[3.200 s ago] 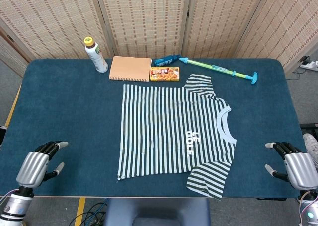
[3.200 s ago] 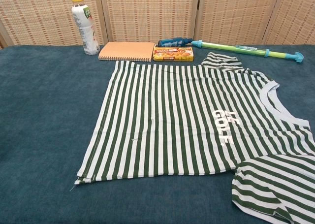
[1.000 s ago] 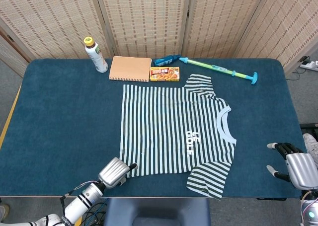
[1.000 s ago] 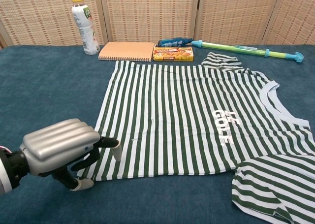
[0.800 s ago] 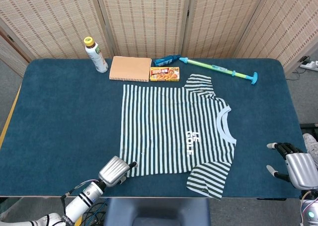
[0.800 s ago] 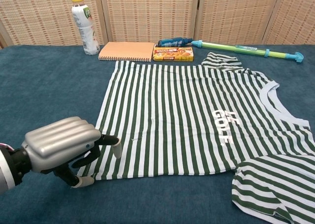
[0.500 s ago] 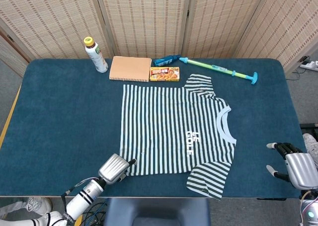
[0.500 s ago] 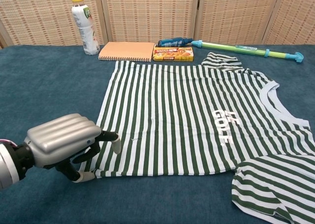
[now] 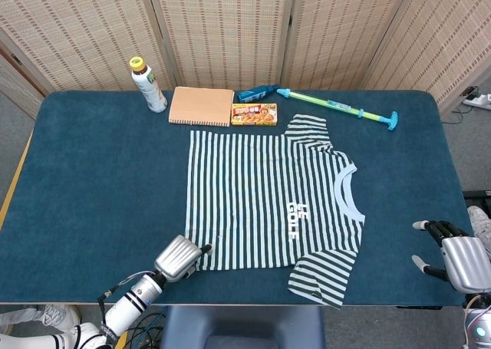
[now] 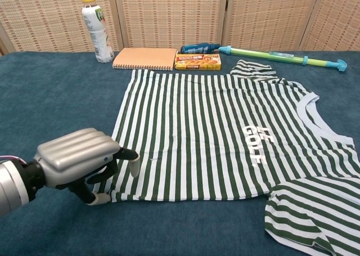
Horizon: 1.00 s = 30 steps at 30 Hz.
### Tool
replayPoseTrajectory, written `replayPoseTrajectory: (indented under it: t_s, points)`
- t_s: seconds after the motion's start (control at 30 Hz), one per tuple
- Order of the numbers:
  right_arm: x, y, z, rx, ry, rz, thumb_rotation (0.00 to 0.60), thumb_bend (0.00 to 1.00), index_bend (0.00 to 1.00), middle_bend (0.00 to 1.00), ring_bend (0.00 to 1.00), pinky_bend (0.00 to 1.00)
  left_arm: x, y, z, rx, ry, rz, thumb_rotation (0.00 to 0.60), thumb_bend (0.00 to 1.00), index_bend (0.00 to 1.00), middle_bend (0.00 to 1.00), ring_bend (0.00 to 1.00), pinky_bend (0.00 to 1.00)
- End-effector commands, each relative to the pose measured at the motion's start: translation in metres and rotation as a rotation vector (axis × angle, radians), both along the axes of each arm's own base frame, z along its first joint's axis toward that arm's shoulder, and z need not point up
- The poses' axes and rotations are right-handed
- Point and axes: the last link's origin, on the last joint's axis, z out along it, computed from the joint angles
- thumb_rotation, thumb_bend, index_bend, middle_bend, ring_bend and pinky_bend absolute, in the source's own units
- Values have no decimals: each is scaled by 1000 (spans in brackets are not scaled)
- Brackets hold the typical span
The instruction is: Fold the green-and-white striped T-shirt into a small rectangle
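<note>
Left robot hand pinches T-shirt hem corner; right robot hand idle.

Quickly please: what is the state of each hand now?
Left hand: at the T-shirt hem corner; grip cannot be told.
Right hand: open, holding nothing.

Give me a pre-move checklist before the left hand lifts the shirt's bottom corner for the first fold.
1. Left hand at the T-shirt hem corner: ok, its fingers lie over the near left corner.
2. Corner actually pinched: cannot tell, the hand hides the cloth edge.
3. Shirt lying flat: ok, the near sleeve is spread out beside the body.
4. Right hand off the shirt: ok, it rests apart at the table's right edge, fingers spread.
5. Fold path clear: ok, notebook, bottle and snack box sit beyond the far hem.
</note>
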Motion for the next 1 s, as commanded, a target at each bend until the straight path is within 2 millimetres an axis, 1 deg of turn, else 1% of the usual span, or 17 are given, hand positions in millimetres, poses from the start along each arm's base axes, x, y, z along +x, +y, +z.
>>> replayPoseTrajectory:
  t_s: [0.03,0.23,0.63,1.0]
  points:
    - [0,0,0,0,0,0,600,171,308,389,357,479,0,0,0,-5,2,-4,600,276,428,909,848,977]
    - [-1,0,0,0,0,-3,600,171,308,389,365,479,1,-1,-1,-22,14,-4,600,358,432,910,848,976]
    - [-3,-1,-2,7,-2,-8,600,171,308,389,379,479,2,-2,-3,-41,29,-6,600,452,440,909,849,976]
    - [-5,-2,-4,11,-3,-15,600,171,308,389,392,479,3,-3,-8,-41,14,-9,600,477,526,910,855,976]
